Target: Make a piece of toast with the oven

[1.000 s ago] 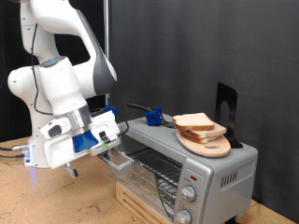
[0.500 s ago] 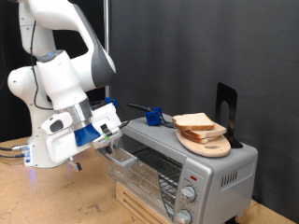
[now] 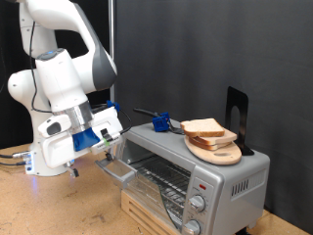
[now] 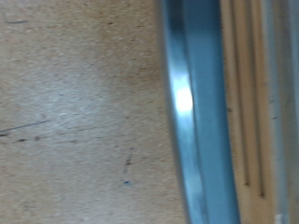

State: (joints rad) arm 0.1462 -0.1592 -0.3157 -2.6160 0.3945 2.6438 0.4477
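Note:
The silver toaster oven (image 3: 230, 181) stands on a wooden crate at the exterior view's right. Its glass door (image 3: 119, 171) hangs partly open towards the left, and the wire rack (image 3: 161, 181) shows inside. The pieces of toast (image 3: 202, 127) lie on a round wooden board (image 3: 220, 154) on top of the oven. My gripper (image 3: 113, 147), with blue parts, is at the door's top edge by the handle. The wrist view shows no fingers, only a shiny metal bar (image 4: 192, 112) over the wooden table (image 4: 75, 112).
A small blue object (image 3: 159, 122) and a black stand (image 3: 236, 113) sit on the oven's top. Round knobs (image 3: 199, 204) are on the oven's front right. The wooden crate (image 3: 142, 211) lifts the oven off the table. A black backdrop is behind.
My gripper has risen slightly, still by the door handle, and the door is about as open as before. The toast has not moved.

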